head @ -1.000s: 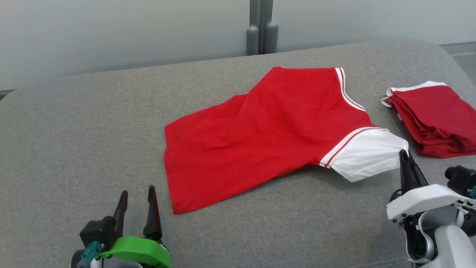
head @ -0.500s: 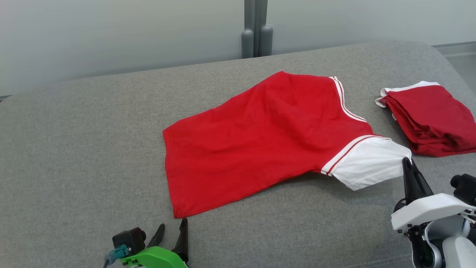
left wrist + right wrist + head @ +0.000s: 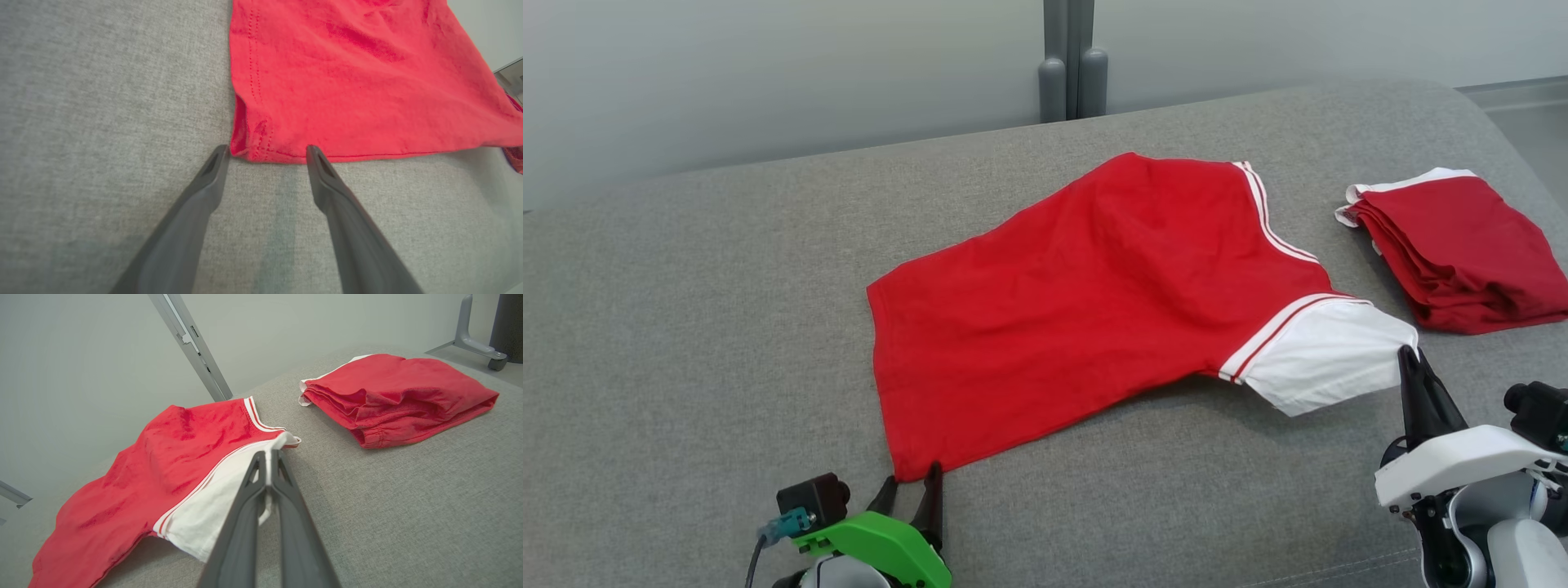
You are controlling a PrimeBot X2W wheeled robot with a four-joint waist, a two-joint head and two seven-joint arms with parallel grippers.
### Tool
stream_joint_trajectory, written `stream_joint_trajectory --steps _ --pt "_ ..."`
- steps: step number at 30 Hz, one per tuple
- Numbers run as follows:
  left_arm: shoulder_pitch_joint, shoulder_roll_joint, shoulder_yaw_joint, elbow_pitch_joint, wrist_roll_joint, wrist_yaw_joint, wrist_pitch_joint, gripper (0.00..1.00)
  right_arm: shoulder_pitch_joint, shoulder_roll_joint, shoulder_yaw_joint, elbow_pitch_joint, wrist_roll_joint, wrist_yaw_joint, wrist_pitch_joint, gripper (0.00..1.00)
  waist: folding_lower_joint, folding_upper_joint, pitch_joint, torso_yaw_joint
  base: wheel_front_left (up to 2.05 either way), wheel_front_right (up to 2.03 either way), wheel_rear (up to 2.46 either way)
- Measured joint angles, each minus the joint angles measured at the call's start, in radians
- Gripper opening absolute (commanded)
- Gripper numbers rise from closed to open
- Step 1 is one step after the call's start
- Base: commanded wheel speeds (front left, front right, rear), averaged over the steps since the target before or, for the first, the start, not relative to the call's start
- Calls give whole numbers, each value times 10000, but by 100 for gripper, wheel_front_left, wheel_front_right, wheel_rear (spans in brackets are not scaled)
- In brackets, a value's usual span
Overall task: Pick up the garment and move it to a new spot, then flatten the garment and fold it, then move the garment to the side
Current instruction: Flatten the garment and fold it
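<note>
A red cotton shirt (image 3: 1094, 310) with one white sleeve (image 3: 1327, 363) and white stripes at the seams lies spread across the middle of the head view, on a broad grey woven cushion (image 3: 686, 327). Its body runs from the lower centre of the frame up towards the upper right, and it is mostly flat with soft wrinkles.

My left gripper (image 3: 911, 478), on its green mount at the bottom of the head view, has its two dark fingers spread wide apart. Their tips reach the shirt's near hem corner (image 3: 253, 151). In the left wrist view, one tip sits just outside the corner on bare cushion and the other is at the lower hem edge. Nothing is pinched between them.

My right gripper (image 3: 1406, 359), at the lower right of the head view, has its fingers pressed together on the outer edge of the white sleeve. In the right wrist view, white cloth shows in the slit between the fingers. The sleeve is raised a little off the cushion, with a shadow under it.

A folded red garment (image 3: 1462, 253) with a strip of white showing sits at the right edge of the head view, apart from the shirt. A grey post (image 3: 1066, 65) stands against the pale wall (image 3: 768, 73) at the top centre.
</note>
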Motion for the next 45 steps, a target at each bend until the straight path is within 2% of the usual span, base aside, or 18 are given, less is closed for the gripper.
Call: stream_joint_trajectory --steps 3,6,8,9,10,11,18,26,33,39,45 --pt "-275 0 -38 274 -157 12 -2 77 -23 0 42 -2 0 0 -6 0 0 0 62 -41 0 0 0" --pt "-525 0 -167 556 -221 44 -10 47 -67 2 82 -2 0 0 -21 0 0 0 121 -82 0 0 0" --pt "-693 17 -309 757 -128 67 -2 33 -120 0 105 -2 -4 0 -44 0 1 0 157 -108 0 0 0" --pt "-776 13 -357 863 -105 75 -4 22 -147 0 127 -6 -13 0 -46 0 0 0 171 -122 0 0 0" --pt "-842 15 -414 934 -107 73 -15 22 -153 0 136 -10 -15 0 -48 0 0 0 181 -136 0 0 0" --pt "-889 17 -477 993 -107 42 -42 0 -152 2 144 -10 -17 0 -50 0 0 0 188 -149 0 0 0" --pt "-1152 2 -510 949 -115 -12 -959 0 -177 2 105 -67 -48 0 -253 0 1 0 136 -176 0 0 0" --pt "-1306 230 88 -518 6 -59 -1467 0 -387 0 56 -391 -155 0 -357 0 1 0 -35 -116 0 0 0" --pt "-1175 376 917 -3164 228 -42 -1509 0 -791 4 111 -1350 176 0 -589 0 0 0 -276 -73 0 0 0" --pt "-1016 410 1377 -5457 8 -12 -1452 0 -987 0 142 -2844 823 0 -541 0 0 0 -488 -150 0 0 0" --pt "-1192 959 1442 -7540 82 270 -702 0 -1202 -63 -17 -4640 1187 -2 -75 0 0 0 -606 -312 0 0 0"
